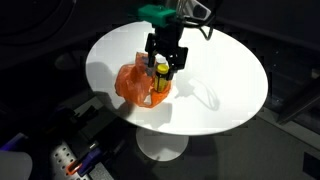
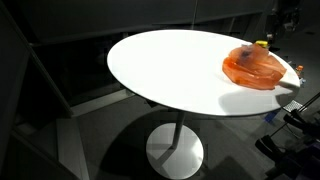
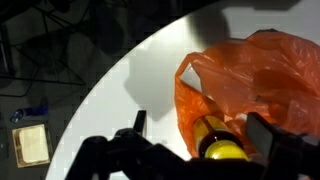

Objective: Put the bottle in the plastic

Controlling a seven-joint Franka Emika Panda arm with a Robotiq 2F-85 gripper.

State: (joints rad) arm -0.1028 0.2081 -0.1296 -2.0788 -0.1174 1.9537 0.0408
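gripper (image 1: pixel 165 67) hanging at a slight tilt, pointing mostly down, jaws spread wide apart; arm (image 1: pixel 190 9) coming in from above

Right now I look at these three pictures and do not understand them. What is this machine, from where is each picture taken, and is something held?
It is a robot arm ending in a two-fingered claw. Two pictures come from cameras outside the robot, looking at a round white table from different places. The third comes from a camera on the wrist, looking past the claw. On the table lies a crumpled orange plastic bag. A small dark bottle with a yellow cap stands in its opening. The claw is open around it, so nothing is held.
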